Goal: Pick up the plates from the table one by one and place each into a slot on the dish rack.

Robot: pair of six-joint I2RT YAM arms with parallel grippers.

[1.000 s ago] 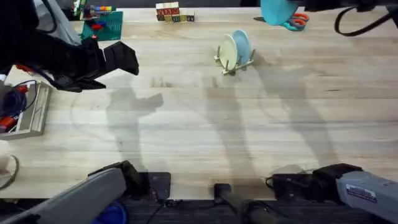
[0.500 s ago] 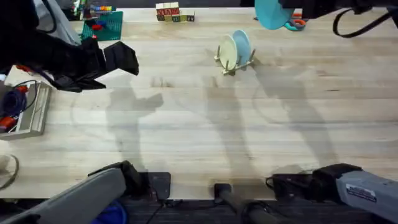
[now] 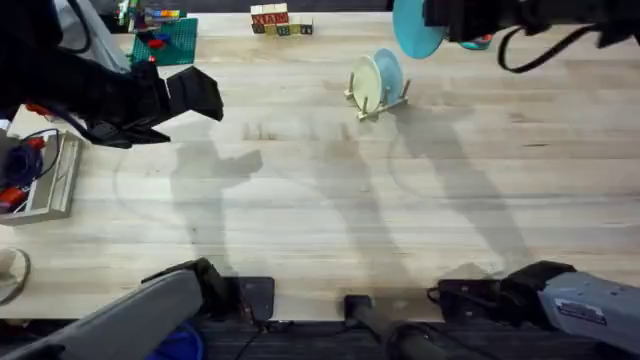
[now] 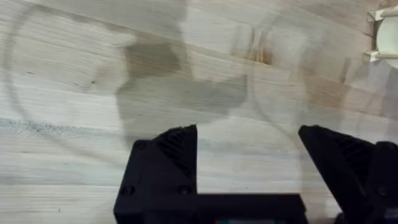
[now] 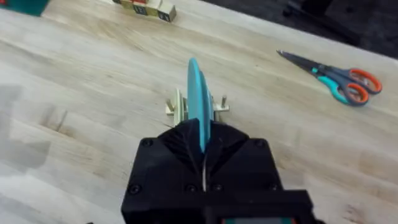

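Standing in the dish rack (image 3: 377, 103) are two plates; right fingers (image 5: 203, 146) pinch one cyan plate (image 3: 413, 28), left fingers (image 4: 249, 158) wide.

The bench (image 3: 330, 200) lies bare across its middle, free passage. At 12 o'clock the dish rack (image 3: 377, 102) already carries 2 plates; scissors (image 5: 339, 78) lie near it at 1 o'clock, toy blocks (image 3: 280, 22) at 11 o'clock.

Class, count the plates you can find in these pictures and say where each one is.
3. The cream-yellow plate and the pale blue plate stand in the dish rack; the bright cyan-blue plate is held edge-up by the right gripper above the rack.
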